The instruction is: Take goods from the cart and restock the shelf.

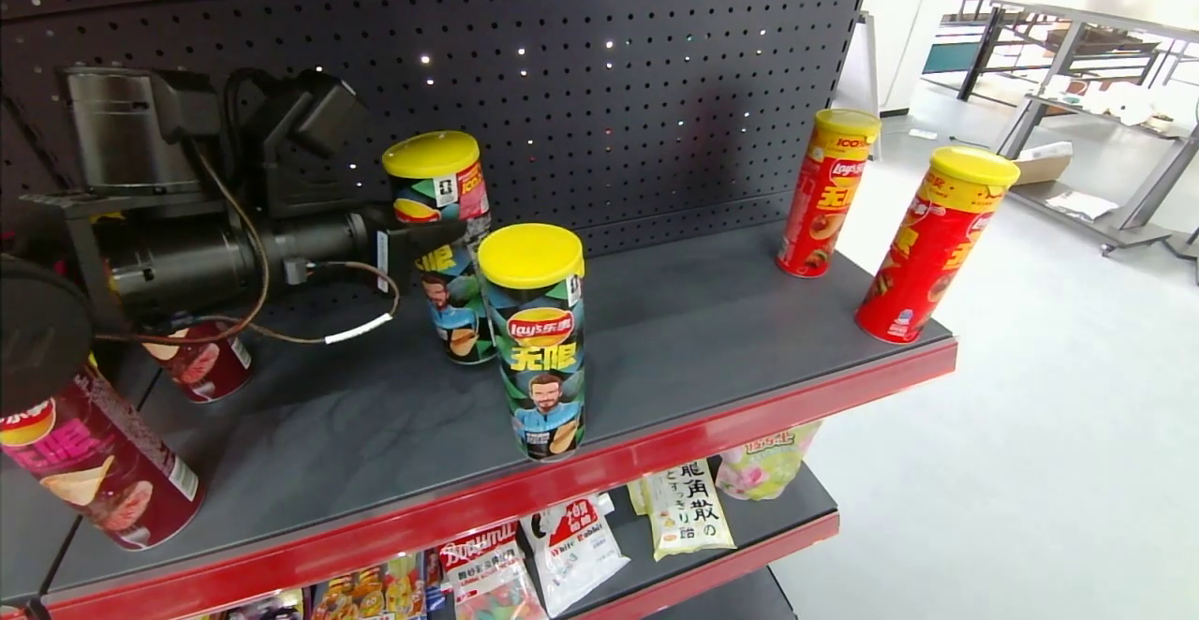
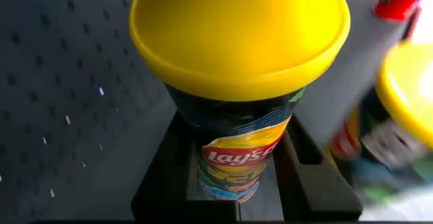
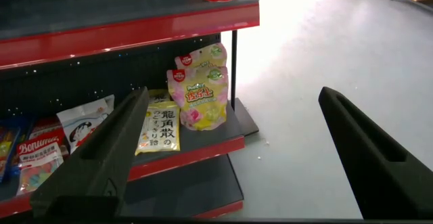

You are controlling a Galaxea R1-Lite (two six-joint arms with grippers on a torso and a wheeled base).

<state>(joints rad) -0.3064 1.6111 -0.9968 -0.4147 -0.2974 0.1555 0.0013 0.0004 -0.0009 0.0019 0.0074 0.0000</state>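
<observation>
You've got L end effector (image 2: 237, 187) clenched on rear chip can (image 1: 454, 302), mid-left of shelf (image 1: 712, 320); R end effector (image 3: 233, 99) released, empty

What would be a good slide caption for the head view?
Left end effector straddling a yellow-lidded chip can on the grey shelf, a matching can in front, two red cans farther right.

Six chip cans (image 1: 536, 348) on the top shelf (image 1: 712, 320), snack bags (image 1: 688, 508) below.
Mid-frame: two blue-green, the front blue-green can (image 1: 534, 367) and the rear blue-green can (image 1: 456, 311). Right: two red cans (image 1: 824, 194) (image 1: 932, 245). Left: two maroon cans (image 1: 103, 470) (image 1: 201, 362). On the lower shelf (image 1: 749, 553), at least five snack bags; the exact count is unclear.
</observation>
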